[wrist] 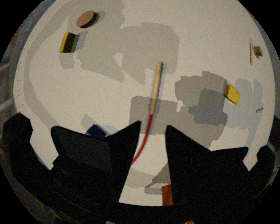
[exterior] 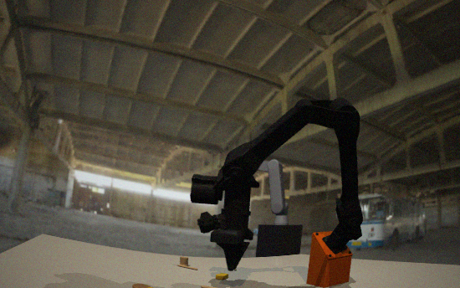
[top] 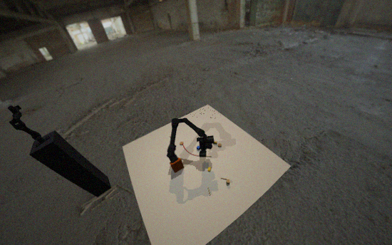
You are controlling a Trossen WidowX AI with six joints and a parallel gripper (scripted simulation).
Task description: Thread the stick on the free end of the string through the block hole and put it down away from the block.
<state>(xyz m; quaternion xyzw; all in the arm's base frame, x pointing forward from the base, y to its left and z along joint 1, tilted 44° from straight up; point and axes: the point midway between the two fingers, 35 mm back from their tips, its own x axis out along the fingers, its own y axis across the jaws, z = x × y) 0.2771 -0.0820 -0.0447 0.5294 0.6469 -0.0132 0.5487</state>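
Note:
The stick (top: 209, 157) (wrist: 156, 87) on the end of the red string (top: 189, 151) (wrist: 147, 135) lies on the table (top: 164, 221) (wrist: 41, 100). The string curves to the round button (top: 181, 143). My gripper (top: 202, 155) (exterior: 232, 269) (wrist: 153, 127) points down and is partly open. In the wrist view the string passes through the gap between the fingertips, and the stick lies beyond them; no grip on either shows. A small wooden block (top: 227, 181) (exterior: 183, 260) (wrist: 257, 51) stands well away from the gripper; its hole is too small to make out.
A loose stick (top: 224, 179) (exterior: 188, 267) (wrist: 250, 52) lies beside the block. A yellow piece (top: 209, 169) (exterior: 222, 276) (wrist: 232, 94), another yellow piece (top: 215, 142) (wrist: 67, 42), a wooden disc (top: 219, 145) (wrist: 86, 19) and a blue cube (top: 198, 147) (wrist: 96, 131) lie around.

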